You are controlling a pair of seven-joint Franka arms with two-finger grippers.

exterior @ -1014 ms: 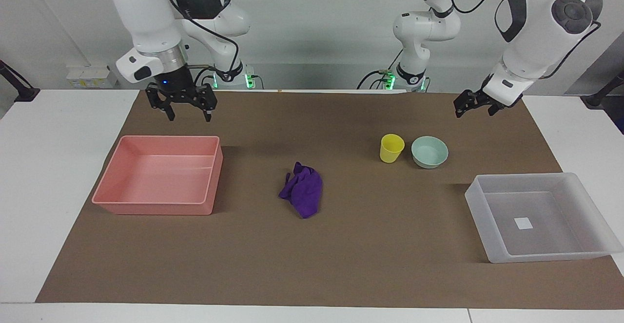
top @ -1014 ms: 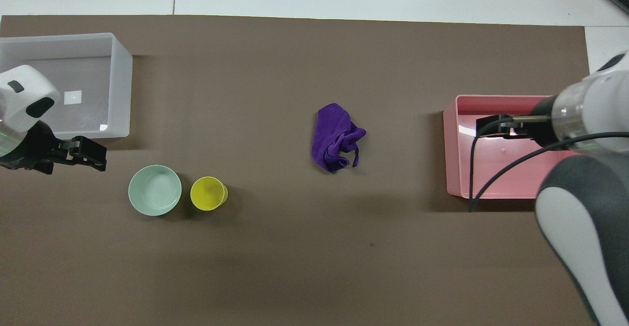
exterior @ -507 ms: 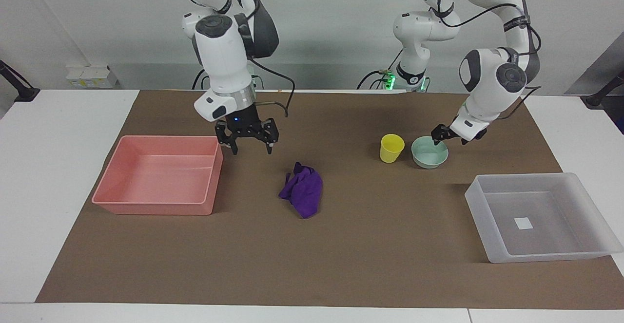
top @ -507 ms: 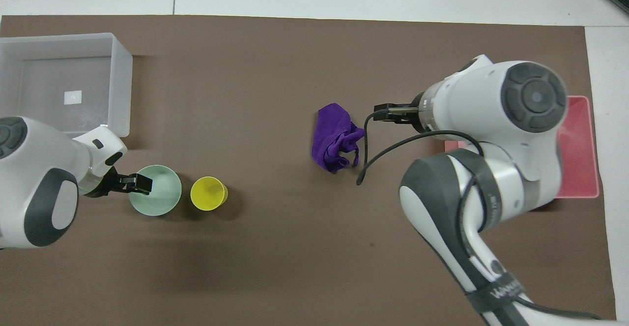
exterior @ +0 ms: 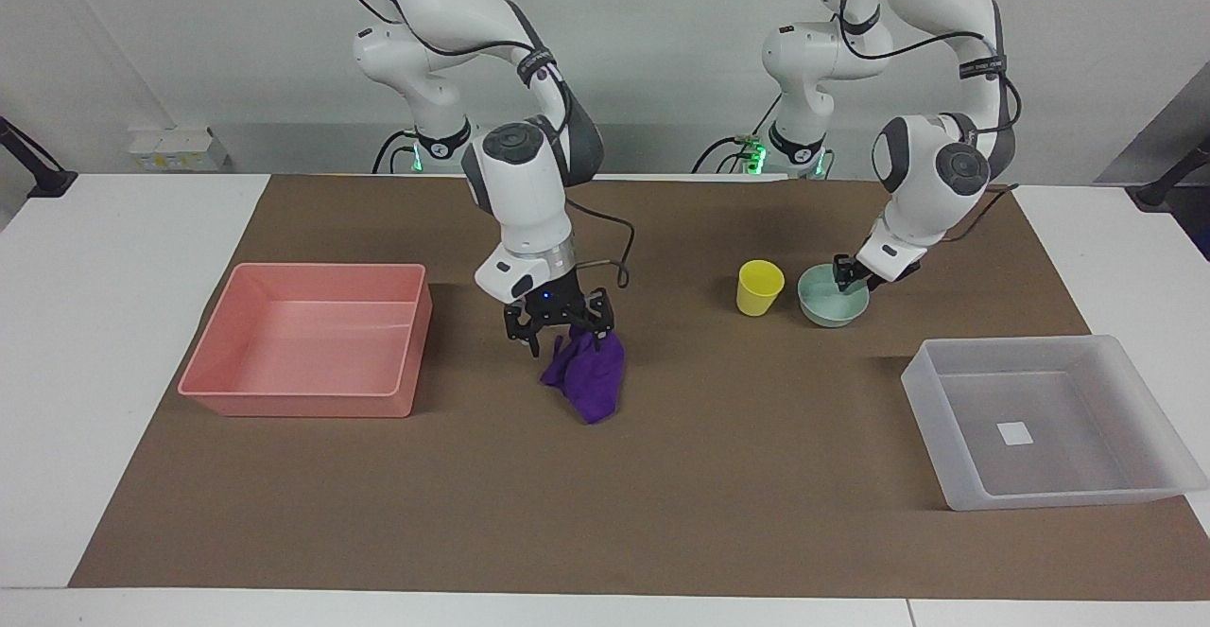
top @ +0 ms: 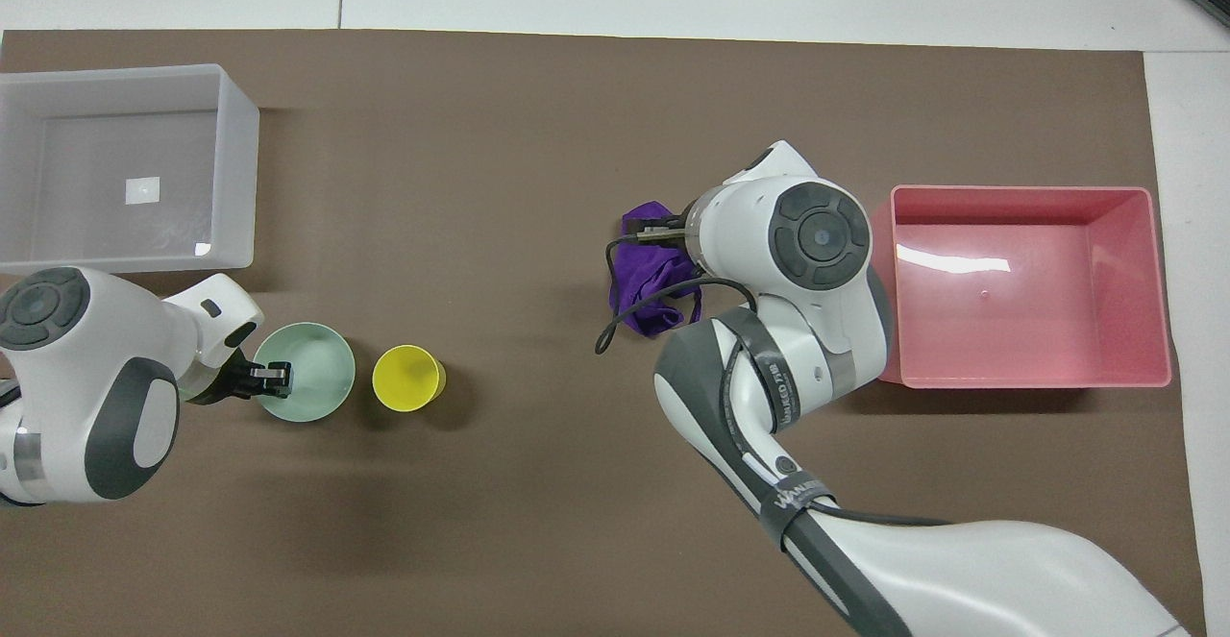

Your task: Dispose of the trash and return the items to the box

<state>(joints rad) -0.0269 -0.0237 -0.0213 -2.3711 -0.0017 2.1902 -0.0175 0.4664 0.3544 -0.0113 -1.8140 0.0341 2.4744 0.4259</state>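
1. Both grippers have descended: right gripper (exterior: 560, 336), fingers spread, hovers above the purple cloth's (exterior: 591, 380) robot-side edge, mid-table.
2. Left gripper (exterior: 844, 275) sits at the green bowl's (exterior: 832, 301) rim; its finger state is unclear.
3. Yellow cup (exterior: 759, 287) stands just beside the bowl.

White table (exterior: 113, 343), plain grey wall (exterior: 662, 31)

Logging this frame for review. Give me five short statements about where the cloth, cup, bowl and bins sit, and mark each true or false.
1. The purple cloth lies in the pink bin. False: it lies on the mat beside it.
2. The right gripper is above the cloth. True.
3. The yellow cup stands beside the green bowl. True.
4. The clear box holds the cup. False: it holds neither item.
5. The left gripper is at the cup. False: it is at the bowl's rim.
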